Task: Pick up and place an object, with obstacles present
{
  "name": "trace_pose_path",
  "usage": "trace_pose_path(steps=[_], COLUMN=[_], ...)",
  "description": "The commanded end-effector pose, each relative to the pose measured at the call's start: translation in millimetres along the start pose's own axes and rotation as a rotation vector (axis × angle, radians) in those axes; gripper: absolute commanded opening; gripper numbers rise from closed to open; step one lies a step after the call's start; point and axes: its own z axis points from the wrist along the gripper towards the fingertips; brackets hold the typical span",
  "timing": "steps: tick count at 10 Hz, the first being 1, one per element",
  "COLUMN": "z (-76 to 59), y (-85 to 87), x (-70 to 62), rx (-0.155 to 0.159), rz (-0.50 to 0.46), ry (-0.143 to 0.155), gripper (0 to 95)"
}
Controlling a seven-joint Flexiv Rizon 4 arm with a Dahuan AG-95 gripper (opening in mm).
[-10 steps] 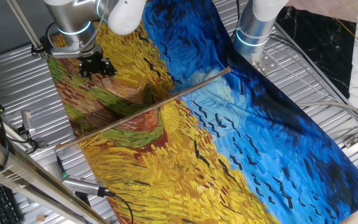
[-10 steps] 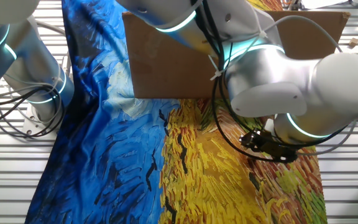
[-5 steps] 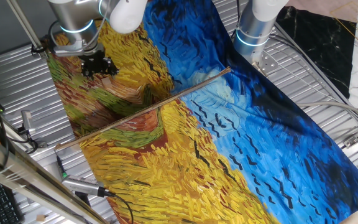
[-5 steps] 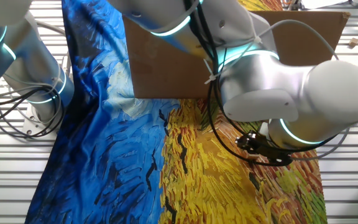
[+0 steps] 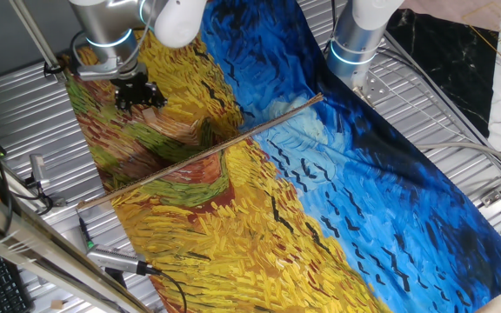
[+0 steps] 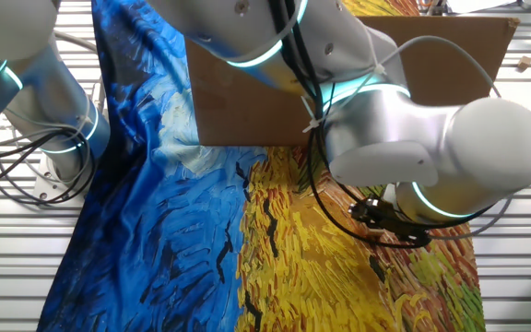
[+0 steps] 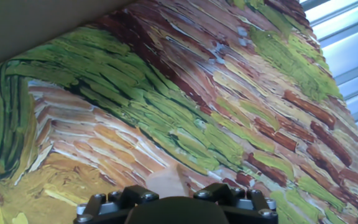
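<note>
Painted cloth (image 5: 337, 209) over slatted metal table (image 5: 24, 113). Gripper (image 5: 136, 94) has crept down over the last second — likely lowering. Pale tan cube (image 7: 168, 183), small and plain-faced, sits between the fingers, which are open around it.

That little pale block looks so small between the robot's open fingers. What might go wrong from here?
The tiny pale tan wooden cube shows only as a sliver at the bottom of the hand view, right by the black two-finger gripper, so the hold may turn out shallow and it might slip out.

The brown cardboard panel stands on edge across the painted cloth. A low carry that way might knock it.

If dropped, the cube might be hard to spot among the yellow brushstrokes.
</note>
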Motion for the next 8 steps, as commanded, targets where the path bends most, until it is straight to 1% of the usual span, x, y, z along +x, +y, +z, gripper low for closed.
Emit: trace_pose_path(steps=[1,2,8], z=[0.8,1.4,3.2], y=[1.6,2.4,6.1], x=[-1.7,-2.6,-0.9], rx=[0.001,0.002,0.001], rz=[-0.006,-0.009,-0.026], ry=[0.0,0.001,0.001], gripper=[76.0,57.0,57.0])
